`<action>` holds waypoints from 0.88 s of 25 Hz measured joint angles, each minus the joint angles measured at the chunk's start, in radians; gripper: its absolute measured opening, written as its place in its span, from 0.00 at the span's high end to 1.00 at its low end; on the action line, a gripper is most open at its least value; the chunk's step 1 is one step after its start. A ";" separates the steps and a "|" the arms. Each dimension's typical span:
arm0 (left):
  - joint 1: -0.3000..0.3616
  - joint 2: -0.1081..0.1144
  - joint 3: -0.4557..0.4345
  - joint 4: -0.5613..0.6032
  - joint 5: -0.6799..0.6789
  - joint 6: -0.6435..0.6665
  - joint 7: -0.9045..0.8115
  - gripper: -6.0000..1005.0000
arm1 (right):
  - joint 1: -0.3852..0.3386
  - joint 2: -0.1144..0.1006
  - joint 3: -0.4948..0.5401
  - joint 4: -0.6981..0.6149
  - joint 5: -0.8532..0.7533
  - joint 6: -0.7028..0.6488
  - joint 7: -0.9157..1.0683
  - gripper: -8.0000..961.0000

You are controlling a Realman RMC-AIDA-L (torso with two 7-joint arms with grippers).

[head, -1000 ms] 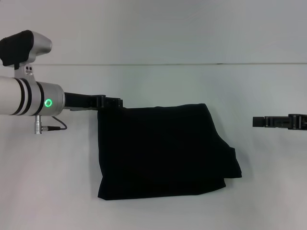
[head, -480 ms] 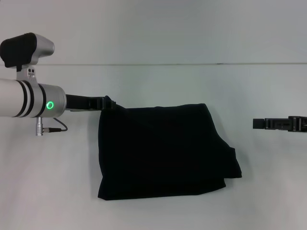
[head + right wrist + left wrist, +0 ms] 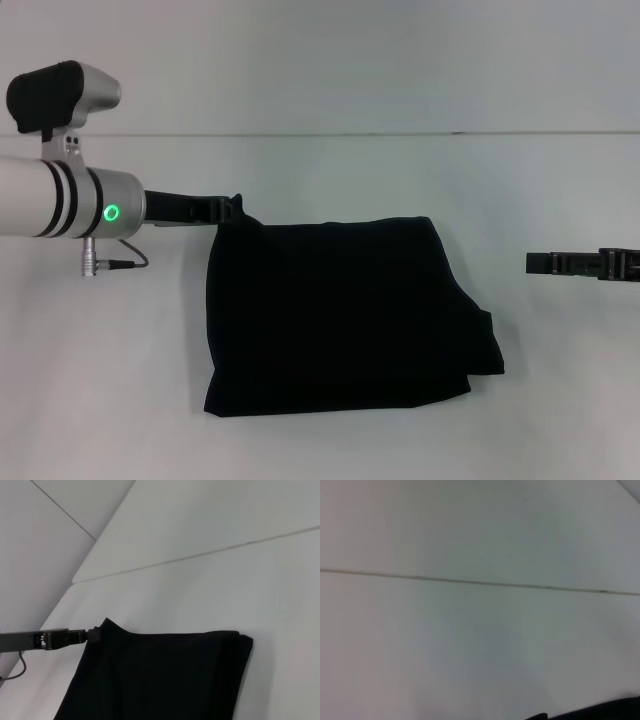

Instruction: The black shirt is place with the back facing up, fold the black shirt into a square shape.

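The black shirt [image 3: 340,310] lies folded into a rough rectangle on the white table [image 3: 120,380], plain black side up, with no print showing. My left gripper [image 3: 236,208] is at the shirt's far left corner, shut on it; that corner stands up in a small peak. The right wrist view shows the same pinch [image 3: 93,634] on the shirt [image 3: 160,675]. My right gripper [image 3: 532,262] hovers to the right of the shirt, well apart from it. The shirt's right side bulges out unevenly near its front corner.
A thin seam runs across the white table top behind the shirt. A thin grey cable [image 3: 125,262] hangs from my left arm. The left wrist view shows bare table and only a dark strip [image 3: 610,711] at one edge.
My left gripper has closed on the shirt's far left corner. The right arm has hardly moved.
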 joint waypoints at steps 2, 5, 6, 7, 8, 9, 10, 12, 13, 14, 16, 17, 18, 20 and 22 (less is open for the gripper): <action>-0.009 0.000 0.001 0.000 -0.001 0.008 0.000 0.96 | 0.000 0.001 0.000 0.002 0.000 0.004 -0.002 0.22; -0.021 0.002 0.001 0.002 -0.001 0.021 0.000 0.97 | -0.001 0.003 0.000 0.003 -0.001 0.006 -0.006 0.22; -0.026 0.004 0.001 0.004 -0.001 0.026 0.000 0.98 | -0.002 0.003 0.000 0.003 -0.001 0.007 -0.008 0.22; -0.030 0.004 0.000 0.005 -0.001 0.029 0.000 0.98 | -0.002 0.004 0.000 0.005 -0.001 0.009 -0.010 0.22; -0.035 0.006 -0.001 0.007 -0.001 0.034 0.000 0.98 | -0.002 0.004 0.000 0.007 -0.001 0.011 -0.012 0.22; -0.038 0.008 -0.002 0.009 -0.001 0.039 0.000 0.98 | -0.002 0.004 0.000 0.010 -0.001 0.014 -0.013 0.22; -0.041 0.009 -0.003 0.013 -0.001 0.043 0.000 0.98 | -0.002 0.004 0.000 0.011 -0.001 0.016 -0.013 0.22; -0.045 0.011 -0.005 0.027 -0.002 0.054 -0.001 0.98 | -0.002 0.004 0.000 0.012 -0.001 0.017 -0.014 0.22; -0.045 0.012 -0.005 0.036 -0.003 0.060 -0.003 0.98 | -0.002 0.004 0.000 0.012 -0.001 0.017 -0.014 0.22; -0.045 0.012 -0.006 0.043 -0.003 0.063 -0.004 0.98 | -0.002 0.004 0.000 0.012 -0.001 0.018 -0.014 0.22; -0.045 0.014 -0.007 0.052 -0.005 0.067 -0.007 0.98 | -0.002 0.004 0.000 0.012 -0.001 0.020 -0.014 0.22; -0.044 0.018 -0.008 0.055 -0.009 0.068 -0.009 0.98 | 0.000 0.005 0.001 0.013 -0.001 0.024 -0.014 0.22; -0.044 0.018 -0.008 0.055 -0.009 0.068 -0.009 0.98 | 0.000 0.005 0.001 0.013 -0.001 0.024 -0.014 0.22; -0.040 0.024 -0.009 0.053 -0.014 0.063 -0.010 0.98 | 0.002 0.008 0.002 0.013 -0.001 0.030 -0.014 0.22; -0.037 0.024 -0.010 0.052 -0.015 0.060 -0.010 0.97 | 0.005 0.010 0.002 0.013 -0.001 0.034 -0.014 0.22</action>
